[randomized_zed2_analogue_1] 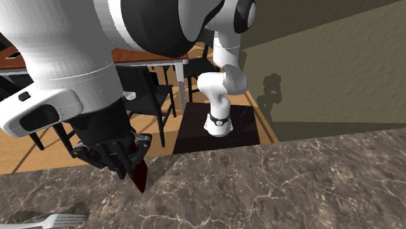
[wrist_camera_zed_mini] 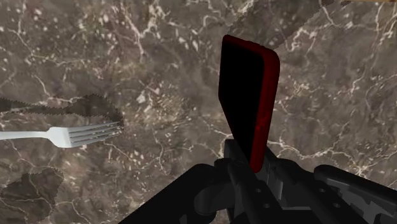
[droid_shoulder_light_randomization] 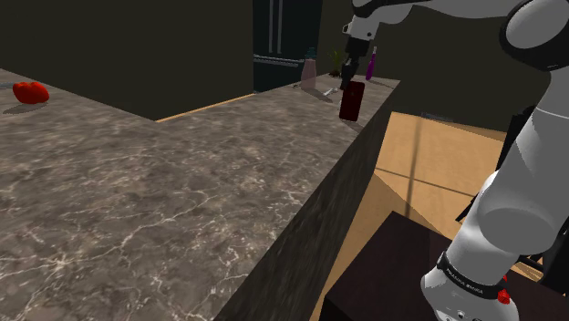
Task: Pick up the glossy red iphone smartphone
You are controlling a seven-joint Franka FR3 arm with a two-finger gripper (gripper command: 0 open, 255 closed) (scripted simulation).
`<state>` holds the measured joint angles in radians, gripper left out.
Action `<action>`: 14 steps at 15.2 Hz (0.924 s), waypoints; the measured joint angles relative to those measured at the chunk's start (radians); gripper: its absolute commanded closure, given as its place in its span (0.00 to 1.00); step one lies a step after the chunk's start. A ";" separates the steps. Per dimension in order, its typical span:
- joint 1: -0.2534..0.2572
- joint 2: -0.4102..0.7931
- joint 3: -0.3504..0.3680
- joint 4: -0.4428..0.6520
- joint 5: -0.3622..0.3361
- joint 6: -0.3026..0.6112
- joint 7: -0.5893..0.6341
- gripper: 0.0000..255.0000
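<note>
Above marble counter [droid_shoulder_light_randomization: 182, 182], arm [droid_shoulder_light_randomization: 538, 137] outstretched, claw [droid_shoulder_light_randomization: 350, 84] downward, clamped on red phone [droid_shoulder_light_randomization: 351, 105].

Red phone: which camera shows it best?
Wrist view: the red phone looms large, black face and red edge plain, clasped in the hand. Shoulder view shows it small and distant; second exterior view, a dark sliver below the hand.

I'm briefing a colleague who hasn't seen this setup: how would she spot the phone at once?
Find the long dark marble counter and follow it to the far end, where the black gripper hangs. Clasped in it is the phone: a slim slab, red-edged with a black face, unlike the silver fork lying nearby.
</note>
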<state>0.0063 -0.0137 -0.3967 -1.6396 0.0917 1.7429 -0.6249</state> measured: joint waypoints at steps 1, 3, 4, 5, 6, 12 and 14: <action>0.000 0.000 0.000 0.000 0.000 0.000 0.000 1.00; -0.001 0.003 -0.001 0.010 0.001 -0.007 -0.001 1.00; -0.001 0.006 -0.001 0.022 0.002 -0.017 0.000 1.00; -0.001 0.010 -0.002 0.039 0.004 -0.030 -0.001 1.00; -0.001 0.013 -0.001 0.053 0.005 -0.041 0.002 1.00; -0.007 0.042 -0.007 0.170 0.016 -0.132 0.000 1.00; -0.010 0.050 -0.009 0.207 0.020 -0.162 -0.001 1.00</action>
<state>-0.0033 0.0367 -0.4054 -1.4327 0.1121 1.5812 -0.6258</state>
